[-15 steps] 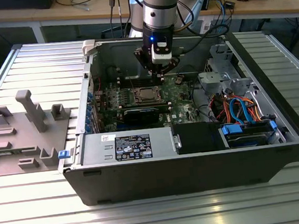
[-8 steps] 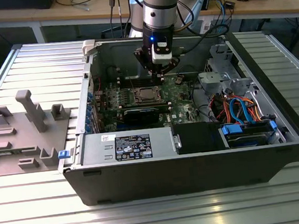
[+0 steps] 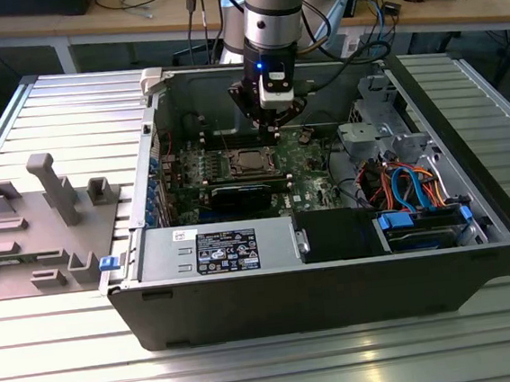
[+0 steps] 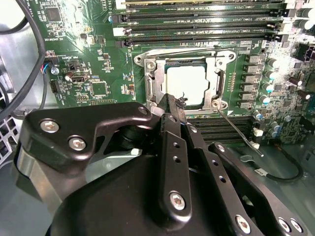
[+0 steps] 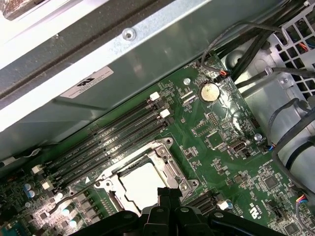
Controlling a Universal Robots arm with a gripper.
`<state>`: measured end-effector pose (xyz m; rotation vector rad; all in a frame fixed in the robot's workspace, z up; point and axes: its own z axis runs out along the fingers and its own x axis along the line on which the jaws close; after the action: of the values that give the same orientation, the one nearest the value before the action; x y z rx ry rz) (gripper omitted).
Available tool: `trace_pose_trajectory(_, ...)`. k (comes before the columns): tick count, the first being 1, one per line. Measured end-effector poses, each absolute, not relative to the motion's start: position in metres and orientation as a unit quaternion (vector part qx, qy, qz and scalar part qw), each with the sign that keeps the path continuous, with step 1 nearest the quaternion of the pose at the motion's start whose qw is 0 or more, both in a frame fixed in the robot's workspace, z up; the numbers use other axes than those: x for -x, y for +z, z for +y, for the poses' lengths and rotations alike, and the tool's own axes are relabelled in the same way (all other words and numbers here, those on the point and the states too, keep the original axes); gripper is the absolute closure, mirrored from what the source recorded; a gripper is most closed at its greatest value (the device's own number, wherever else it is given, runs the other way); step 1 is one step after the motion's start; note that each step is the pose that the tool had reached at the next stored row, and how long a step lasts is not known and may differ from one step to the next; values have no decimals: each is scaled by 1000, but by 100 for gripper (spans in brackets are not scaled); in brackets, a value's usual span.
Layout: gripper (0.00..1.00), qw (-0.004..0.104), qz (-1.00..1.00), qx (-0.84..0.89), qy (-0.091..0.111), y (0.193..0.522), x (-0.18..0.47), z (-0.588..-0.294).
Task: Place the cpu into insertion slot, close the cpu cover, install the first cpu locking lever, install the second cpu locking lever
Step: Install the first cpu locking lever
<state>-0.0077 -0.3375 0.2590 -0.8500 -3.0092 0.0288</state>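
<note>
The cpu (image 4: 186, 84) lies flat in the insertion slot (image 4: 147, 61), silvery top up, on the green board inside the open computer case (image 3: 336, 278). The cpu cover (image 4: 153, 83) lies down around it, its window framing the chip. A thin wire locking lever (image 4: 241, 132) sticks out from one socket corner, away from the frame. My gripper (image 4: 173, 102) hovers just at the socket's edge with its black fingers pressed together and nothing between them. In the exterior view the gripper (image 3: 271, 124) hangs above and slightly behind the cpu (image 3: 250, 162). The first wrist view shows the fingertips (image 5: 170, 192) beside the cpu (image 5: 142, 184).
Memory slots (image 5: 113, 140) run along one side of the socket. A coin battery (image 5: 208, 91) and loose cables (image 5: 290, 147) lie near the case wall. A black card (image 3: 238, 197), a drive cage (image 3: 376, 130) and blue cables (image 3: 413, 185) fill the case. Grey fixtures (image 3: 52, 192) stand on the table at the exterior view's left.
</note>
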Motion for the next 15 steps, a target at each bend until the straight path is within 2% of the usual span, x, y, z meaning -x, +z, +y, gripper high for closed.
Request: trace_pose_trajectory(15, 89, 7, -964, 266, 9, 259, 8, -337)
